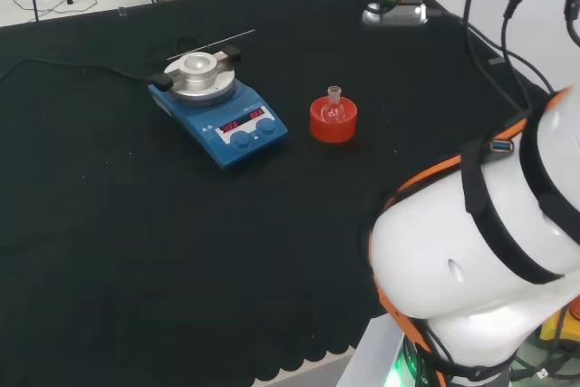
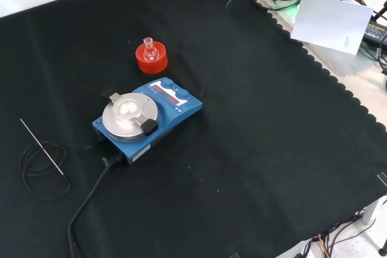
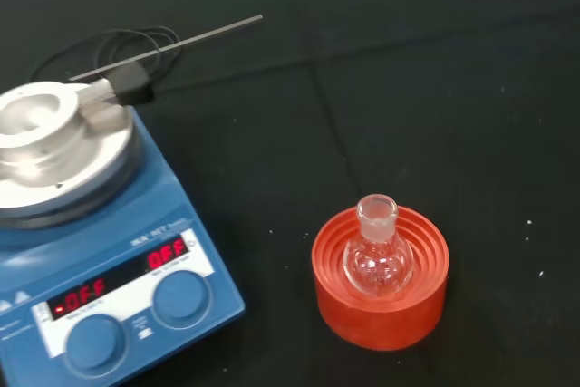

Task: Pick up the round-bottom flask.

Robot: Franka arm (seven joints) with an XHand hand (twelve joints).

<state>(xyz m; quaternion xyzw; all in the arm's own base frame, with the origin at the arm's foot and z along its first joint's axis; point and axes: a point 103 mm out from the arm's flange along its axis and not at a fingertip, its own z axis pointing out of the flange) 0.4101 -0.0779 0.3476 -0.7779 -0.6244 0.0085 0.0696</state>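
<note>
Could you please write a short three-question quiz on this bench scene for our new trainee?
1. True or false: the round-bottom flask lies on its side on the black cloth.
2. What colour is the ribbed stand under the flask: A blue, B red, C white?
3. In the head view, on which side of the flask is the blue hotplate stirrer?

Key
1. False: it stands upright in its stand.
2. B.
3. To its left.
</note>
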